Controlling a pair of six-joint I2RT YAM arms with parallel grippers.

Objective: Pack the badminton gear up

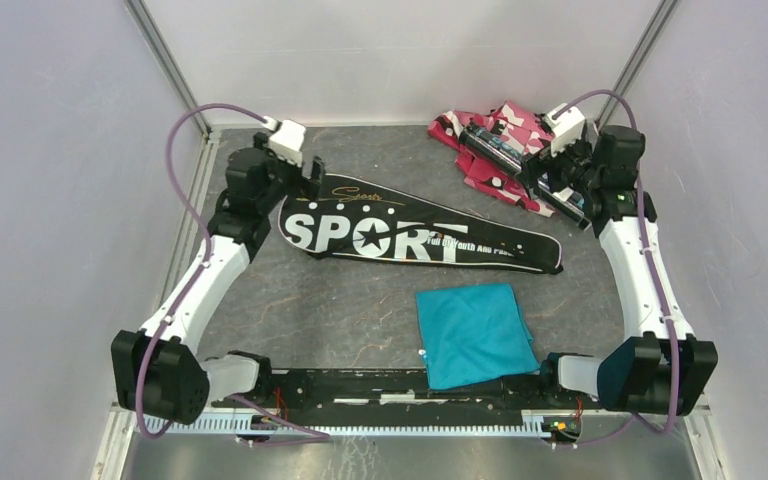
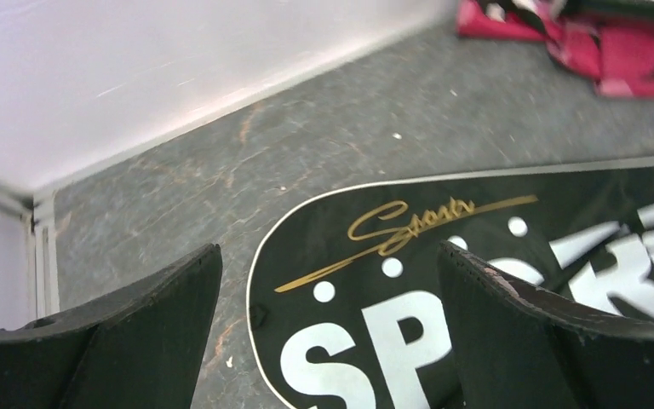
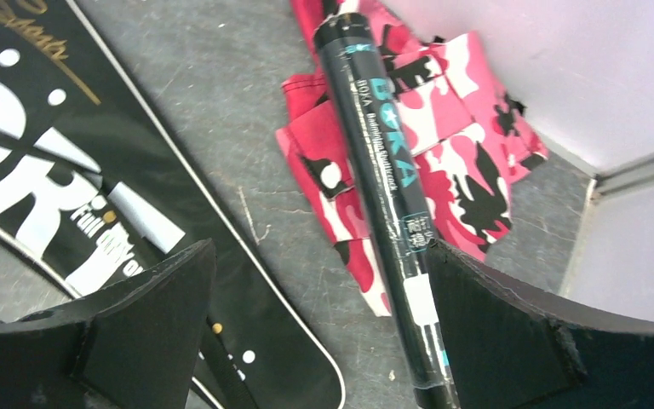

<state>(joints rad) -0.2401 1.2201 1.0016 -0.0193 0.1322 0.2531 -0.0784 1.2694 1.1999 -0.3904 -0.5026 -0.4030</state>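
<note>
The black racquet-shaped "SPORT" bag [image 1: 410, 235] lies flat across the middle of the table. My left gripper [image 1: 310, 180] hangs open over the bag's rounded head end [image 2: 477, 256], and nothing sits between its fingers [image 2: 136, 332]. A long black tube [image 1: 515, 165] with teal lettering rests diagonally at the back right, partly on pink-black camouflage fabric [image 1: 505, 125]. My right gripper [image 1: 548, 180] is open above the tube's near end. In the right wrist view the tube [image 3: 383, 170] runs close along the inner side of the right finger [image 3: 511, 332], and the jaws are not closed on it.
A teal square cloth [image 1: 475, 335] lies at the front, right of centre, partly over the base rail. The camouflage fabric [image 3: 460, 162] reaches almost to the back right corner wall. The bag's narrow end [image 3: 94, 196] and strap lie nearer the front than the right gripper. White walls enclose the table.
</note>
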